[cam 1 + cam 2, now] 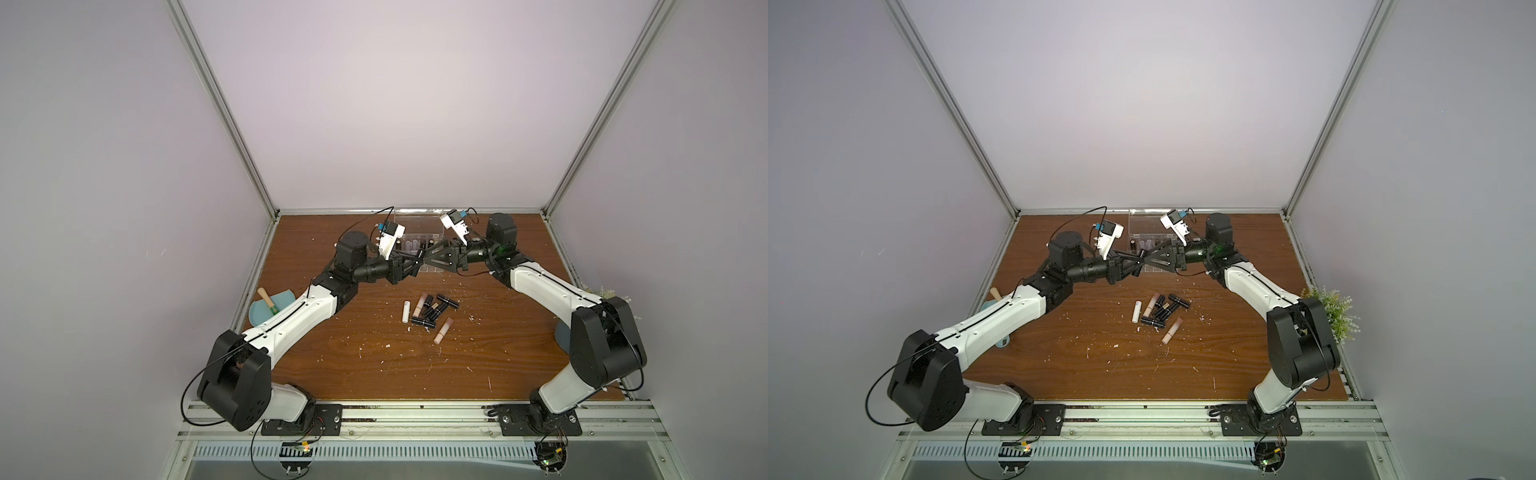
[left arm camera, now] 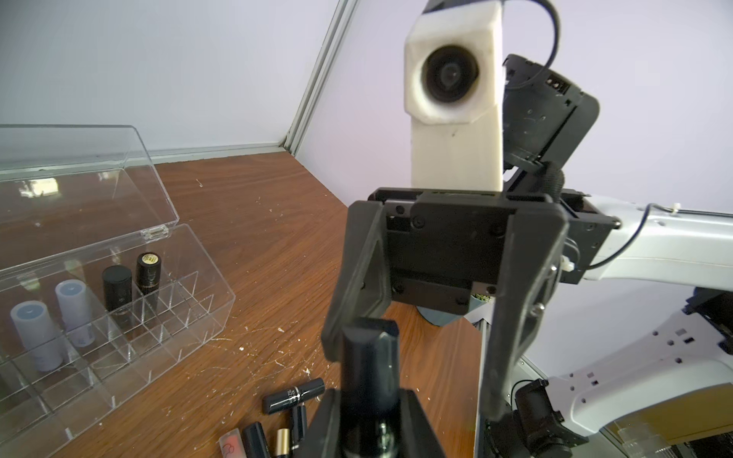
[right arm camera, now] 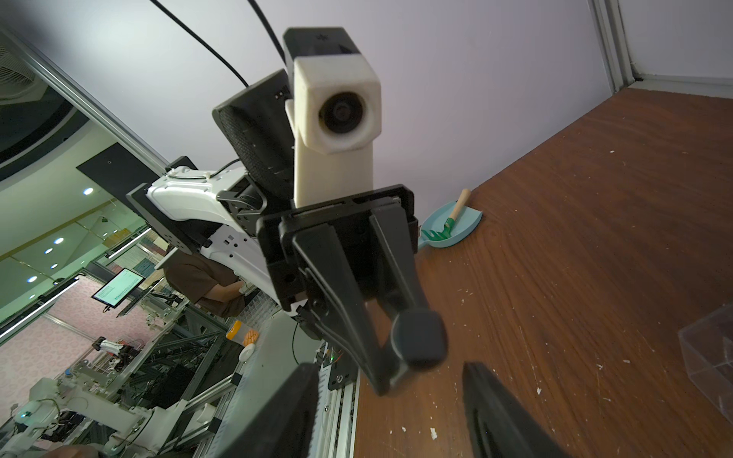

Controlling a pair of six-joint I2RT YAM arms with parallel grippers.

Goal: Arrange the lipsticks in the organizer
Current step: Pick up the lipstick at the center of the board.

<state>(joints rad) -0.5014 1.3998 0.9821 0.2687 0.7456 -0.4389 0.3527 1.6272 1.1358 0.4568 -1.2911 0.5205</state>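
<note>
Clearly a midair handover, above the desk [image 1: 415, 374] and just in front of the organizer [image 2: 206, 277]. Left end effector [image 1: 417, 266] is clamped on a black lipstick [image 2: 371, 357]. Right end effector [image 1: 428, 261] stands wide, with the tube's free end between its jaws. Right should close squarely before left lets go. The spare lipsticks [image 1: 432, 313] lie loose on the desk.

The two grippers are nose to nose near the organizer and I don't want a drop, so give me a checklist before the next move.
1. Left gripper clamped on black lipstick: ok.
2. Right gripper jaws open: ok.
3. Lipstick tip inside the right gripper's opening: cannot tell.
4. Organizer lid open: ok.
5. Empty compartments available: ok.
6. Loose lipsticks all put away: not ok.
</note>
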